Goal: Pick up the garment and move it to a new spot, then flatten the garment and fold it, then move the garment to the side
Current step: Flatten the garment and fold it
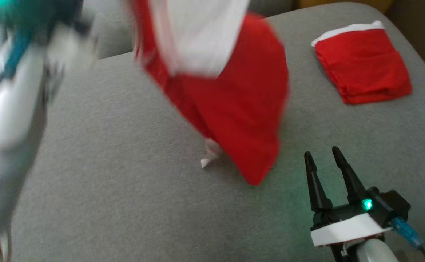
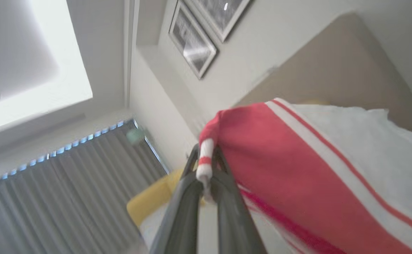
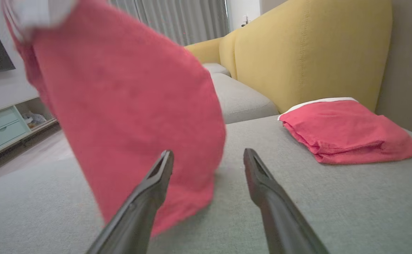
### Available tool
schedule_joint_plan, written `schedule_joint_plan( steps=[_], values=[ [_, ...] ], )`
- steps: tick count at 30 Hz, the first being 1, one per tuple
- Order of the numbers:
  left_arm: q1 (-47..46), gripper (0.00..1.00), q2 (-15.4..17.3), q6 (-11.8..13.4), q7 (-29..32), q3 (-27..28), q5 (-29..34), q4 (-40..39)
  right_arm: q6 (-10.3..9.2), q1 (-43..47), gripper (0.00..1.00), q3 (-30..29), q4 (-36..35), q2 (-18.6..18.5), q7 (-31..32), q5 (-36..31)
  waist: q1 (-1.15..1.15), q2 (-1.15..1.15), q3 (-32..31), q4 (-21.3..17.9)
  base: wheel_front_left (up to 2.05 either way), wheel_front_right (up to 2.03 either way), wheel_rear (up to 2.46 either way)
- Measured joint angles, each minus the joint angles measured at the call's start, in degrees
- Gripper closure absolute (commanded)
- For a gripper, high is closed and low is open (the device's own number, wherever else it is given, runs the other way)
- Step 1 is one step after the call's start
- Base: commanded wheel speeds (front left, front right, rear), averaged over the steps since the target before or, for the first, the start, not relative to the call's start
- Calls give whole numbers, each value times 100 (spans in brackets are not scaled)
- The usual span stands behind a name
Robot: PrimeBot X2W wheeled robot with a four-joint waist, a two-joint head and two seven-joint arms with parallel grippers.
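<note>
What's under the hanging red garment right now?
Below the garment, grey cushion shows; contact at the lower tip unclear. It hangs from the shut left gripper. The cushion patch behind the cloth is hidden.

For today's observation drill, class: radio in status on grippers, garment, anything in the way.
Left gripper shut on red garment, hanging over grey cushion. Right gripper open, empty. Folded red cloth far right, apart.

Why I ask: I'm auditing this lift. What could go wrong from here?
1. The left gripper has its jaws shut on only a narrow striped edge of the garment, so the cloth could slip out.
2. Its lower end hangs close beside the open right gripper and might catch there.
</note>
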Motion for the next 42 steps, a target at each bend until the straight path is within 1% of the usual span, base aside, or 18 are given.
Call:
schedule_joint_plan(
  steps=[2,3,5,6,10,15,19,20,21,22,25,29,31,33,35,38,41,42],
  values=[
    [852,100,174,37,2,94,-211,118,0,-3,0,-7,-22,2,0,-2,0,0,13,98,0,0,0],
    [1791,100,256,83,9,159,-387,162,0,-7,0,-52,-38,2,0,-13,0,0,58,187,0,0,0],
    [2658,100,268,197,11,232,-490,123,0,-14,0,-113,-65,2,0,-26,1,0,143,266,0,0,0],
    [2658,100,268,197,11,232,-490,123,0,-14,0,-113,-65,2,0,-26,1,0,143,266,0,0,0],
    [3874,100,172,390,24,571,-679,-145,0,-28,0,-183,-79,3,0,-113,1,0,295,437,0,0,0],
    [4936,100,-174,598,24,942,-661,-530,0,-27,0,-240,-64,4,0,-174,1,0,381,707,0,0,0],
    [5521,100,-357,667,24,1325,-563,-689,0,-27,0,-272,-57,5,0,-178,0,0,385,930,0,0,0],
    [5609,97,-393,686,24,1403,-541,-706,0,-29,0,-290,-56,7,0,-178,0,0,385,985,0,0,0],
    [5675,37,-407,683,24,1443,-470,-725,0,-29,0,-288,-54,5,0,-178,0,0,386,1041,0,0,0],
    [5715,0,-419,681,24,1455,-377,-728,0,-29,0,-282,-49,5,0,-179,0,0,388,1100,0,0,0],
    [5729,0,-527,681,24,1644,-243,-818,0,-40,0,-226,-21,7,0,-219,0,0,396,1256,0,0,0],
    [5714,0,-570,616,24,1967,-152,-1228,0,-75,0,-223,-18,7,0,-219,0,0,416,1421,0,0,0],
    [5652,0,-556,555,24,2049,-42,-1507,0,-88,0,-222,-18,7,0,-221,0,0,442,1476,0,0,0],
    [5520,0,-552,443,24,2054,63,-1730,0,-127,0,-216,-11,7,0,-237,0,0,479,1504,0,0,0],
    [5274,0,-554,265,24,1954,121,-1809,0,-168,0,-205,-10,7,0,-276,0,0,521,1503,0,0,0],
    [4839,0,-577,13,24,1607,240,-1668,0,-225,0,-168,3,7,0,-276,0,0,580,1460,0,0,0],
    [4368,0,-671,-151,138,1207,334,-1316,0,-291,0,-141,7,7,0,-276,1,0,659,1393,0,0,0],
    [4368,0,-671,-151,138,1207,334,-1316,0,-291,0,-141,7,7,0,-276,1,0,659,1393,0,0,0]
  ],
)
